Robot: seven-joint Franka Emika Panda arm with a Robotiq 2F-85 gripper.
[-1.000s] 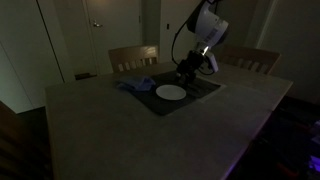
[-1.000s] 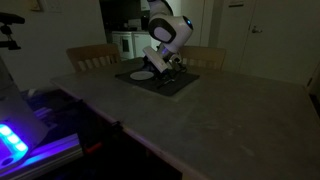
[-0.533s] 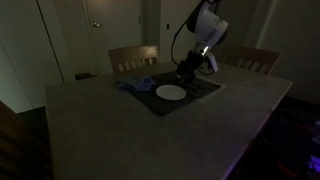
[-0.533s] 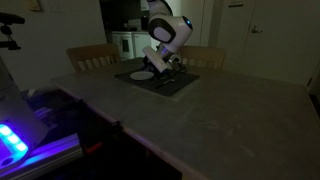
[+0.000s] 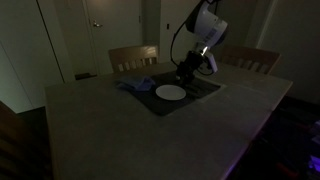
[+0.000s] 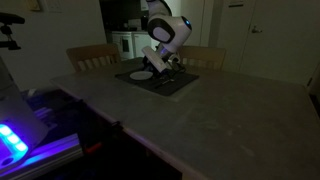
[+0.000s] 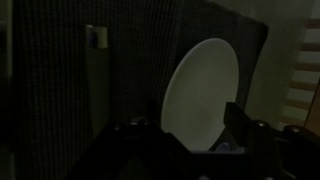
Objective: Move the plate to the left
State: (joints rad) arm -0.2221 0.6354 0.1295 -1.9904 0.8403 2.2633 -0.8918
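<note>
Just ahead of the gripper the white plate lies flat on the dark placemat, its near rim roughly between the fingers. Jaws look spread and hold nothing; contact with the rim is unclear in this light. Step looks like pre-grasp. Next: settle onto the rim, pinch it, then carry the plate left without dragging the mat.

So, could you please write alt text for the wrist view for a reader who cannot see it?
Dim view: a white plate lies on a dark woven mat, and the pincer shows at the bottom edge, its fingers spread apart to either side of the plate's near rim.
</note>
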